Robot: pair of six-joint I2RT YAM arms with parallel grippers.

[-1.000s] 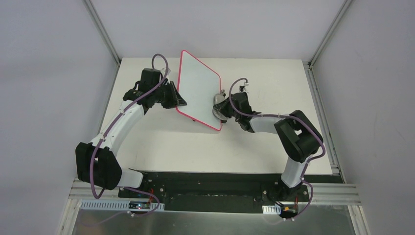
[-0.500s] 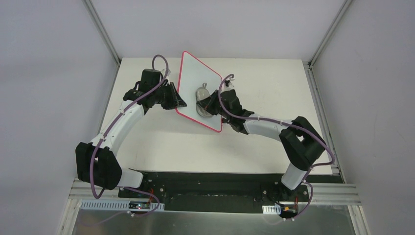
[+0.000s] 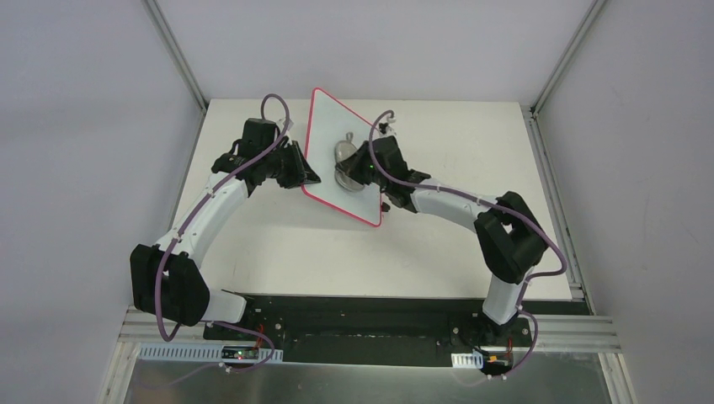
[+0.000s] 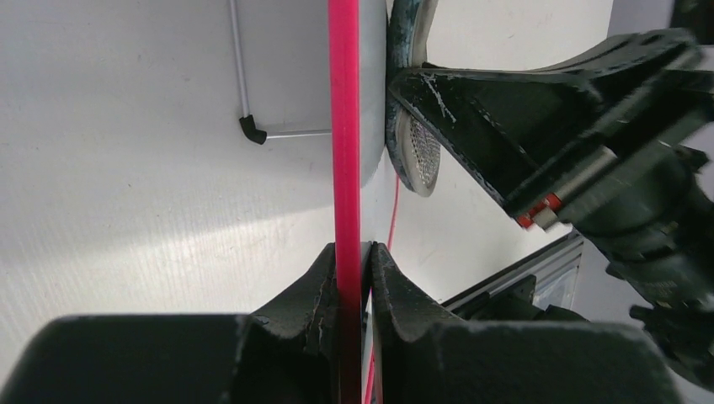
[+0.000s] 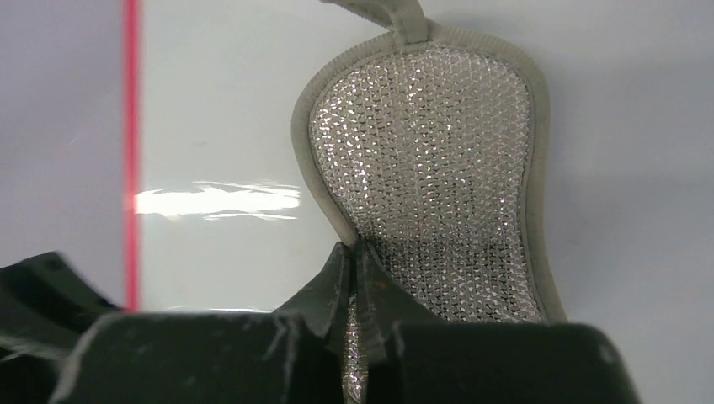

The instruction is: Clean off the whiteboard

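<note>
Left fingers [image 4: 316, 290] pinch whiteboard [image 3: 328, 126] edge; sponge [image 5: 429, 168] mid-board.

Over the last second the right claw [image 3: 355, 167] dragged the silvery mesh pad [image 3: 343, 157] across the whiteboard [image 3: 330, 122]. A second ago the pad was hanging at the board's right edge, down toward the near corner. Half a second ago it was roughly mid-board. Now it's still near the middle and a bit farther back. The right arm [image 3: 455, 204] stretched leftward to follow it, and its elbow pushed out to the right, then swung back in a little. The pad might sit a touch straighter than before, but that's hard to call from above.
</note>
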